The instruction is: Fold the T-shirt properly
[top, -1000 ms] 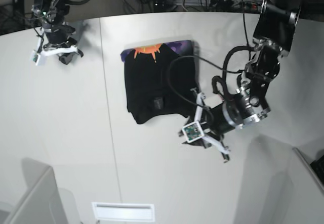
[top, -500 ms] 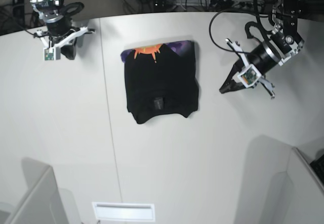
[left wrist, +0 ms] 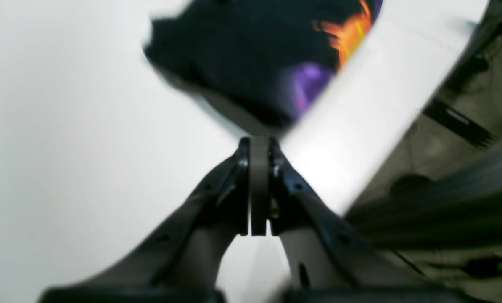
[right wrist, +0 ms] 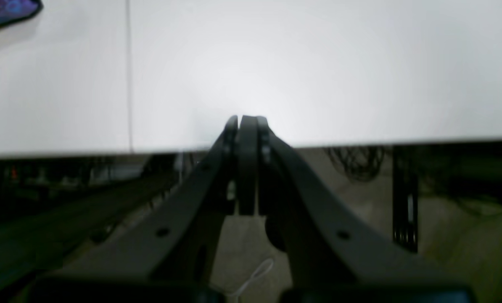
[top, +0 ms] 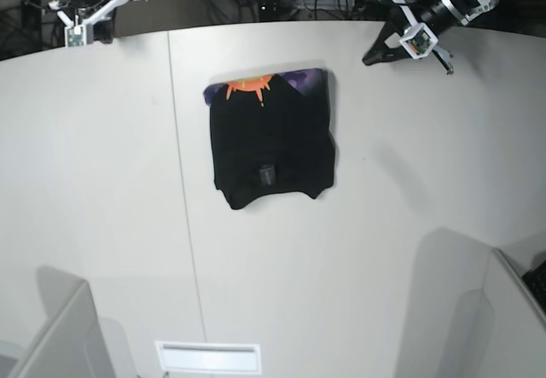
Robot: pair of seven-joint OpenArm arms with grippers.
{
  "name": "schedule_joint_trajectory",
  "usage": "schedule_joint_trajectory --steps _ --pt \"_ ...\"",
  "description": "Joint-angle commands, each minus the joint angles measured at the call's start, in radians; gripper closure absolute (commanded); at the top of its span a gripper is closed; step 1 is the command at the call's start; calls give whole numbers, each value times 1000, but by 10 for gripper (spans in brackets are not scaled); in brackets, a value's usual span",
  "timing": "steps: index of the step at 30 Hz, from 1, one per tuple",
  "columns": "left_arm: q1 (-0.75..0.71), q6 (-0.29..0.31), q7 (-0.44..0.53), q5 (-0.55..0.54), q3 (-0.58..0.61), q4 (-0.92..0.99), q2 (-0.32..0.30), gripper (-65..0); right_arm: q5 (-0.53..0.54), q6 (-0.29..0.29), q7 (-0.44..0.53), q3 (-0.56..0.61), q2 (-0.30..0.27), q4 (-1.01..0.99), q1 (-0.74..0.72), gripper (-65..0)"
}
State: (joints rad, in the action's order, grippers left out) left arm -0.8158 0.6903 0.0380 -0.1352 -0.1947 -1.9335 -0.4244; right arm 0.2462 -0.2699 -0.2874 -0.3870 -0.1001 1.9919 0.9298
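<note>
The black T-shirt [top: 271,143] lies folded into a compact rectangle at the middle of the white table [top: 358,250]. A strip of its purple and orange print shows along the far edge. A small tag sits on top. My left gripper [top: 373,56] is shut and empty, raised at the table's far right edge, away from the shirt. In the left wrist view its jaws [left wrist: 257,143] are closed, with the blurred shirt [left wrist: 242,54] beyond. My right gripper [top: 98,32] is shut and empty at the far left corner. Its wrist view shows closed jaws [right wrist: 244,120] and a shirt corner [right wrist: 7,10].
A seam [top: 181,190] runs down the table left of the shirt. Grey partitions stand at the near left [top: 60,335] and near right [top: 465,310]. A white slotted plate [top: 207,357] lies at the front edge. Cables and equipment lie beyond the far edge.
The left arm has swung from beside the shirt's near right corner up to the far right edge. The right arm has drawn back to the far left corner. The shirt has not moved.
</note>
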Motion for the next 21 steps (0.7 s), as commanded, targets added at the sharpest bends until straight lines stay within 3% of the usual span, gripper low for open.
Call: schedule_joint_trajectory --steps 1,6,14,19,21 --pt "-37 8 24 -24 -5 -13 -11 0 5 2 17 -10 -5 17 36 0" --pt "-156 8 24 -17 10 -5 -9 0 5 2 -28 29 -2 16 140 0" --pt "-251 8 24 -16 88 127 -11 0 3 2 -399 124 -7 -15 151 0" --pt "-239 8 18 -16 163 288 -11 0 5 2 -457 247 -108 -174 85 0" --pt "-213 8 18 -16 192 349 -12 0 5 2 -459 283 -119 -274 38 0"
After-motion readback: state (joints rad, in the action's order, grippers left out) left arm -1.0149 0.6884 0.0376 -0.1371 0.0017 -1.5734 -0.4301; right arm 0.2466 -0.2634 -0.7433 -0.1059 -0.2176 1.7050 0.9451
